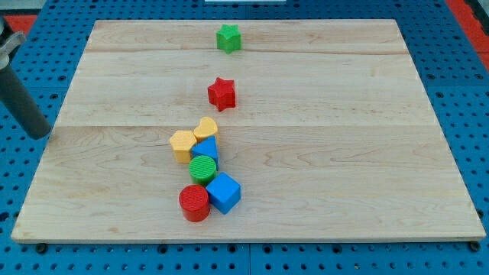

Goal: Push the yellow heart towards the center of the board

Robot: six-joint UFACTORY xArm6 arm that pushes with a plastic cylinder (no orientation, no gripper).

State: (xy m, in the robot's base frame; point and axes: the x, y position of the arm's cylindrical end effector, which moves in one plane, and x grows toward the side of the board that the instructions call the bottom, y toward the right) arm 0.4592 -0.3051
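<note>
The yellow heart (205,128) lies a little left of the board's middle, at the top of a cluster of blocks. It touches a yellow hexagon (182,143) on its left and a blue block (207,148) below it. My rod comes in at the view's left edge; my tip (38,134) is off the wooden board (344,153), over the blue pegboard, far to the left of the heart and touching no block.
Below the heart in the cluster lie a green cylinder (203,168), a blue cube (224,192) and a red cylinder (194,202). A red star (222,93) sits above the heart. A green star (228,37) sits near the board's top edge.
</note>
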